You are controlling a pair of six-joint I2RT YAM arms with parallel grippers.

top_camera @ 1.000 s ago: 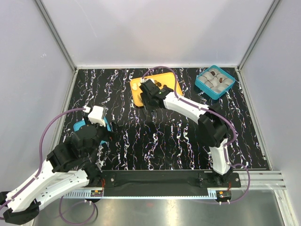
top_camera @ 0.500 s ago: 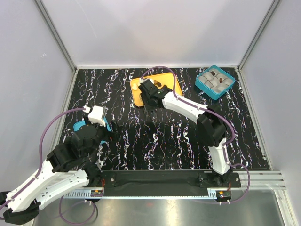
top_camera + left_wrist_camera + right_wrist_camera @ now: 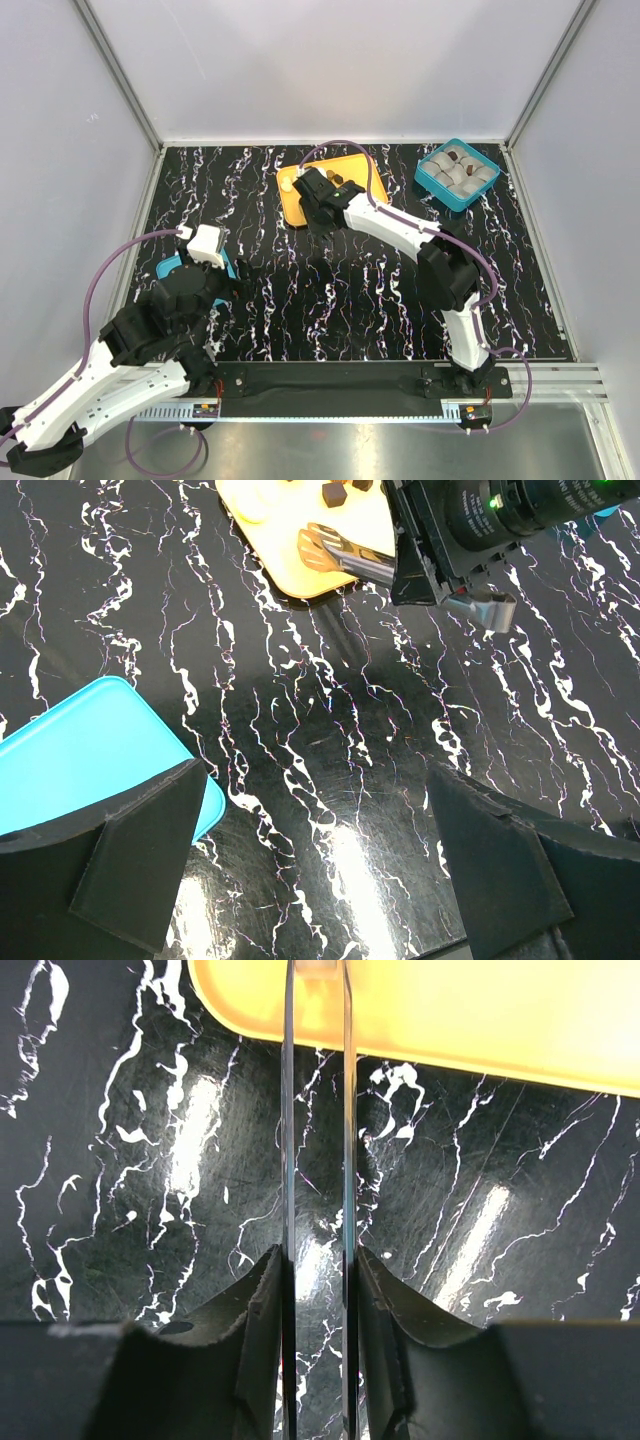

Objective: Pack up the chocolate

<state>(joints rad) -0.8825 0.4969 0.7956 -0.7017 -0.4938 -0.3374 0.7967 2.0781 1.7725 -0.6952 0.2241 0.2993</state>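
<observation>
The chocolate lies on the orange tray point(image 3: 352, 168): dark brown lumps point(image 3: 340, 180) and a cream-white oval point(image 3: 287, 185). They also show in the left wrist view, the dark lumps point(image 3: 333, 493) and the pale ovals point(image 3: 255, 495). My right gripper point(image 3: 302, 190) hovers over the tray's near left part, its thin metal fingers point(image 3: 335, 555) pointing left. In the right wrist view the right gripper point(image 3: 316, 970) has its blades narrowly apart, with a pale bit between the tips at the frame's top edge. My left gripper point(image 3: 320, 880) is wide open and empty above the table.
A teal square box point(image 3: 457, 172) with grey cups, some holding brown pieces, stands at the back right. A flat teal lid point(image 3: 80, 750) lies on the table by the left gripper, also in the top view point(image 3: 172, 266). Metal-framed walls enclose the table.
My right gripper has stayed in place over the tray. The left arm has not moved.
</observation>
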